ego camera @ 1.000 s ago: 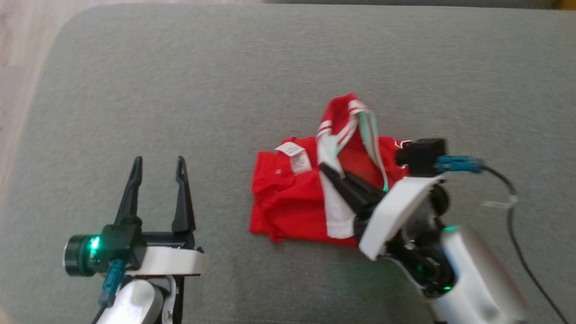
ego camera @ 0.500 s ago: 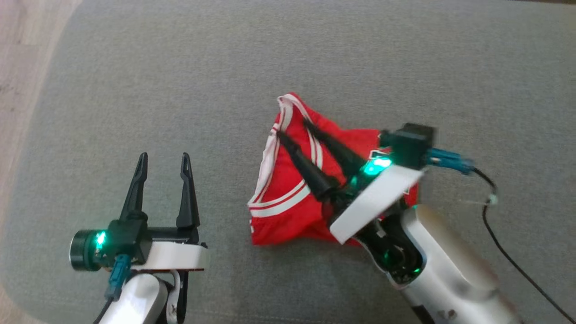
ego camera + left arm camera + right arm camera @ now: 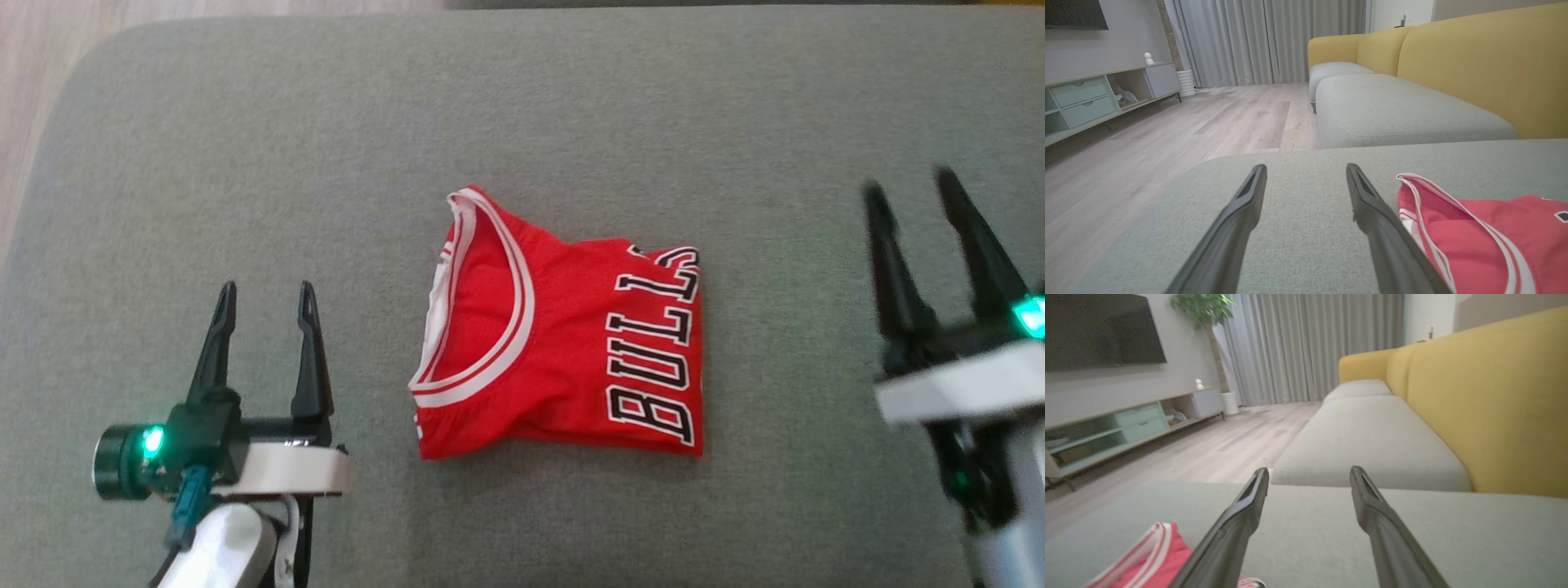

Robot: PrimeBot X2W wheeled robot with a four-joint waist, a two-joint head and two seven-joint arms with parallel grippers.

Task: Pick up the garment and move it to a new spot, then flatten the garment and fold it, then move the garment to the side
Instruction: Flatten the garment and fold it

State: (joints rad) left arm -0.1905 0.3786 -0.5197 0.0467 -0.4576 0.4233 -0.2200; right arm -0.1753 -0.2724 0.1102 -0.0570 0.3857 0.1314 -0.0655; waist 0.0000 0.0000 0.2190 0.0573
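A folded red white-trimmed jersey lies flat on the grey fabric sofa cushion. The left gripper and right gripper flank it, spread and empty, likely readying the sideways move.

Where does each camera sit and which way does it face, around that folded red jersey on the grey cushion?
Head view: overhead, looking down at the red white-trimmed jersey on the grey fabric cushion; left gripper lower left, right gripper right, both open.
Left wrist view: low over the cushion, facing past its own fingers toward pale wood floor and yellow sofa back; jersey lower right.
Right wrist view: equally low, facing likewise; own fingers, jersey lower left, dark television upper left.
Shared: both wrist views show jersey and sofa.
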